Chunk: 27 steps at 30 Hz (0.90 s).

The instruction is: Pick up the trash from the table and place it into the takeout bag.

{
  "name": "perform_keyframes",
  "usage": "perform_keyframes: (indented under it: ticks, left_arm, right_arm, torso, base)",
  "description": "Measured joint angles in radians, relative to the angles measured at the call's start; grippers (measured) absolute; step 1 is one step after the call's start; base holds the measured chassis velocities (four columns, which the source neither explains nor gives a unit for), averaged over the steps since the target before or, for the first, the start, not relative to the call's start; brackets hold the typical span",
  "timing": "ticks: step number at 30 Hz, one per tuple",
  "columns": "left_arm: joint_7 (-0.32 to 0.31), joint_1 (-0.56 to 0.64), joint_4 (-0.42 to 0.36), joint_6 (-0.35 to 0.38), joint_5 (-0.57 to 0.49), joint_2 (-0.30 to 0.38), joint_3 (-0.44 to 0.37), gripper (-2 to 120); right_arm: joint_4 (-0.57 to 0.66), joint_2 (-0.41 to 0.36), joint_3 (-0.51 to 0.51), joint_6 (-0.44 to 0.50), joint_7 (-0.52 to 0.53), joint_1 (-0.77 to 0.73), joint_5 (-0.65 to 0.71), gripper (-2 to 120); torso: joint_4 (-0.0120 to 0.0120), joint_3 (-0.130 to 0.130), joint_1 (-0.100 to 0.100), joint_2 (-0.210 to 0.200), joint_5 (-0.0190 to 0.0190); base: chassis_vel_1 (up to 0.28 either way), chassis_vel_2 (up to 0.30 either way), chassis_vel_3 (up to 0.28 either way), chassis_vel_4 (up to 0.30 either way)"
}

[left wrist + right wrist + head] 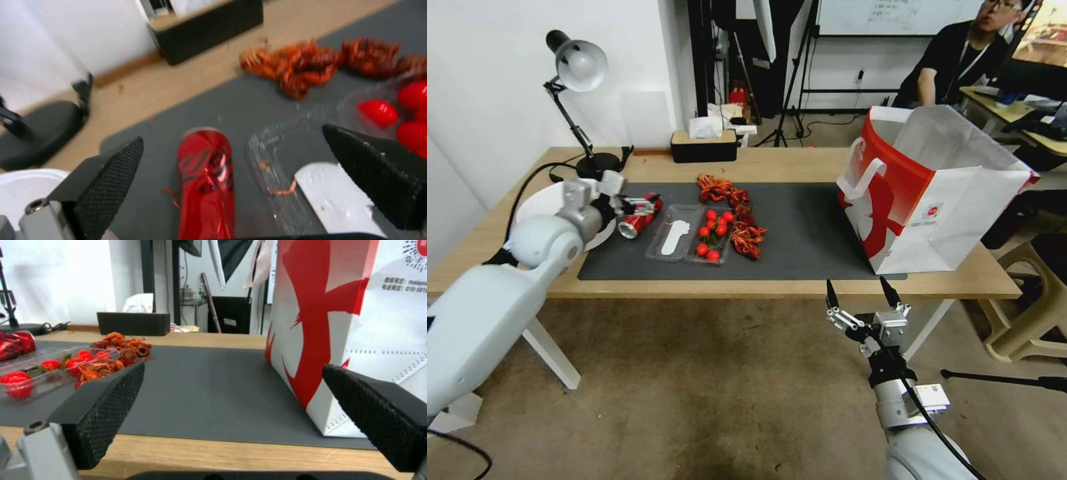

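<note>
My left hand [231, 156], fingers spread wide, hovers over the red can [639, 215] lying on the tabletop's [800, 163] left (right hand [860, 293] idle, released, near edge): I should descend centred before clenching.

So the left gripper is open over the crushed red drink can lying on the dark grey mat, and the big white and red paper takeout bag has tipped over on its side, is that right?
Not quite. The white and red paper takeout bag stands upright with its mouth open upward, as the head view shows. The rest holds: the left gripper is open over the crushed red drink can, which lies on the dark grey mat.
</note>
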Motion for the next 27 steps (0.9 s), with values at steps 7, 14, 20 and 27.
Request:
perform_keyframes:
  ticks: [7,14,20,27]
  left_arm:
    - [0.049,-0.113,0.078,0.095,0.032,-0.014,0.065,100]
    - [0.060,-0.166,0.102,0.157,0.047,-0.015,0.099,100]
    - [0.058,-0.196,0.136,0.181,0.013,-0.032,0.124,100]
    - [0.057,-0.213,0.175,0.180,0.014,-0.051,0.146,100]
  right_arm:
    - [-0.003,0.000,0.007,0.004,0.001,-0.001,0.000,100]
    - [-0.010,0.004,0.005,0.007,0.001,0.002,0.000,100]
    - [-0.011,0.007,-0.001,0.007,0.001,0.006,-0.001,100]
    - [-0.010,0.005,0.002,0.007,0.001,0.003,-0.001,100]
  torso:
    - [0.0002,0.000,0.000,0.000,0.0002]
    - [0.0001,0.000,0.000,0.000,0.0001]
    - [0.0000,0.000,0.000,0.000,0.0002]
    - [0.0001,0.000,0.000,0.000,0.0001]
  base:
    - [0.000,0.000,0.000,0.000]
    - [0.000,0.000,0.000,0.000]
    - [0.000,0.000,0.000,0.000]
    - [0.000,0.000,0.000,0.000]
